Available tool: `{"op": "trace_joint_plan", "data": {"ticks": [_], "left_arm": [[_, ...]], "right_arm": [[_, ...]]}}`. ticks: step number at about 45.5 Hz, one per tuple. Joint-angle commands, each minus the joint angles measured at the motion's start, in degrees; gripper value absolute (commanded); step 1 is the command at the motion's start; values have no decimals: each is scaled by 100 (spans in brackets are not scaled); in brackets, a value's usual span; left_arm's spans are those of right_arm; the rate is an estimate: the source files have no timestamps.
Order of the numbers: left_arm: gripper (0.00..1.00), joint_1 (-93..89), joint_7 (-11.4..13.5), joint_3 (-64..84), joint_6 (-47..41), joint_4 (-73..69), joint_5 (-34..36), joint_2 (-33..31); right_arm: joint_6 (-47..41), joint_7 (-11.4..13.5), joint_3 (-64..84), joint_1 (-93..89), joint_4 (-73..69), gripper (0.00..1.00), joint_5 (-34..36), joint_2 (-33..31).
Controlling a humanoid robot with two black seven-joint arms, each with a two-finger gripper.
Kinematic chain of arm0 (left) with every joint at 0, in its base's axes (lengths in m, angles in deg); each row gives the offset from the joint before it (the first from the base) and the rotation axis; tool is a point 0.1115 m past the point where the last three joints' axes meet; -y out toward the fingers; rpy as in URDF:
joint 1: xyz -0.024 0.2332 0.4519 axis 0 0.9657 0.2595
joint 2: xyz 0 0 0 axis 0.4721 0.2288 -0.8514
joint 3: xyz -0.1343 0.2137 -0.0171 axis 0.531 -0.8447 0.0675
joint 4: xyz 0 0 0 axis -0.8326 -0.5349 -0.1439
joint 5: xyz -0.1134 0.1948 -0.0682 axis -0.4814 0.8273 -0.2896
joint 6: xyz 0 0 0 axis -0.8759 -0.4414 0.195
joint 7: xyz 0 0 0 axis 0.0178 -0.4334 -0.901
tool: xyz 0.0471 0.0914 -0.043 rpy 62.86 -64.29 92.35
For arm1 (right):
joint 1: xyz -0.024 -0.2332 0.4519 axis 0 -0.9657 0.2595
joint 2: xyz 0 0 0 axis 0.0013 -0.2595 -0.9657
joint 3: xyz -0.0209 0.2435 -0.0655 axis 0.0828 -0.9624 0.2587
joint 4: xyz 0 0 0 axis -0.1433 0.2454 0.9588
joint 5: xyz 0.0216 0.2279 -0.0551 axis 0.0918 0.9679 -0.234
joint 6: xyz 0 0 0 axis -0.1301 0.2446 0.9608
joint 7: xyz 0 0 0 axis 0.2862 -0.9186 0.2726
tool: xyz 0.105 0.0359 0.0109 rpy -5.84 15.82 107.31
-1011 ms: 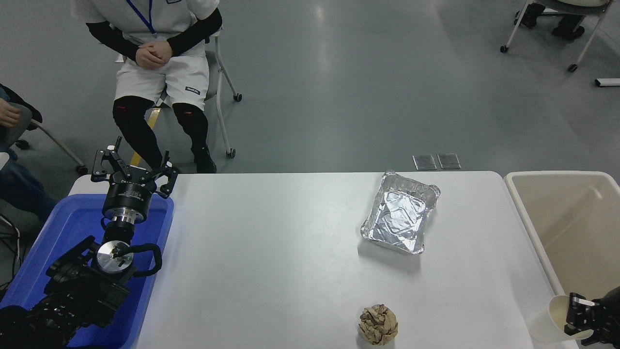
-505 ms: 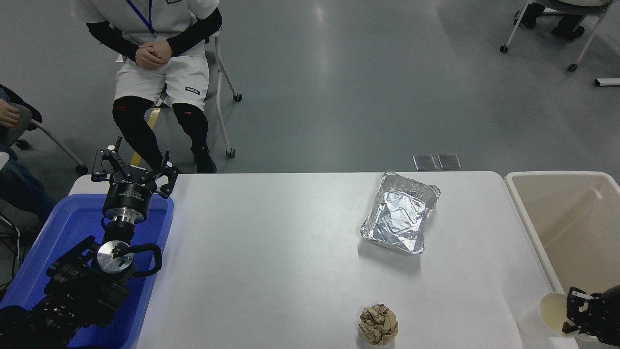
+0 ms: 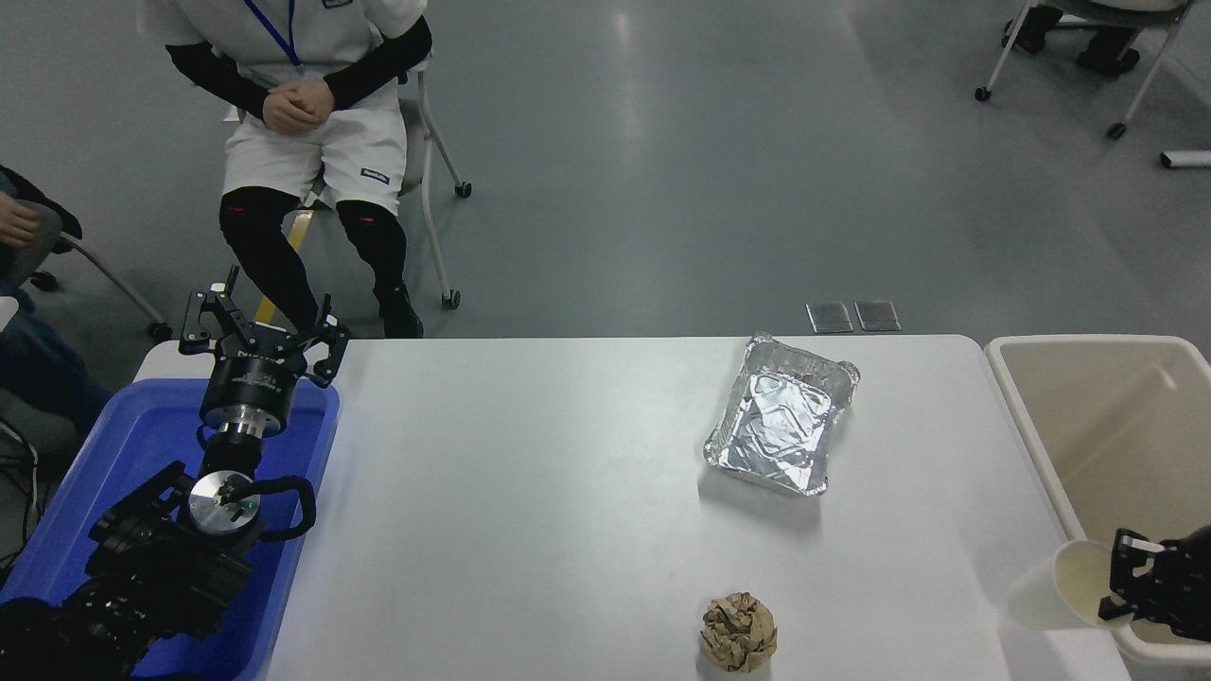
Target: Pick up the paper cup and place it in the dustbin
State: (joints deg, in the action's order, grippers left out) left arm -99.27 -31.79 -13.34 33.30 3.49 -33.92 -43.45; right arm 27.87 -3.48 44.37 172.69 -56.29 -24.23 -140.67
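White table fills the middle of the frame, one cream dustbin hard against its right end. At the lower left the left arm lies parked over one blue tray, and the left gripper points toward the top of the frame with its fingers spread wide, holding nothing. At the lower right edge the right gripper pokes in from the side, pointing nearly straight down, fingers pinched on the rim of the one paper cup. That cup hangs roughly upright, mouth facing up toward the fingers, its base out over the table's corner, just beside the dustbin's near rim. Further left: one silver foil tray upper right of centre, one crumpled brown paper ball at the bottom edge. One person sits upper left, hands clasped.
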Motion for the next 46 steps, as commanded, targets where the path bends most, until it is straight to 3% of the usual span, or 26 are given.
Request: {"op": "trace_joint_plan", "data": {"ticks": [1, 9, 25, 46], "left_arm": [[99, 0, 0, 0, -2, 1, 7, -2], [99, 0, -9, 0, -2, 1, 7, -2], [99, 0, -9, 0, -2, 1, 7, -2], [99, 0, -9, -9, -2, 1, 7, -2]], "right_arm": [[-496, 322, 1010, 1557, -355, 0, -177, 241], [-496, 401, 1625, 2655, -355, 0, -177, 558], [-496, 1078, 2030, 4598, -363, 0, -177, 751], [-496, 1140, 2267, 5786, -337, 0, -168, 1138]]}}
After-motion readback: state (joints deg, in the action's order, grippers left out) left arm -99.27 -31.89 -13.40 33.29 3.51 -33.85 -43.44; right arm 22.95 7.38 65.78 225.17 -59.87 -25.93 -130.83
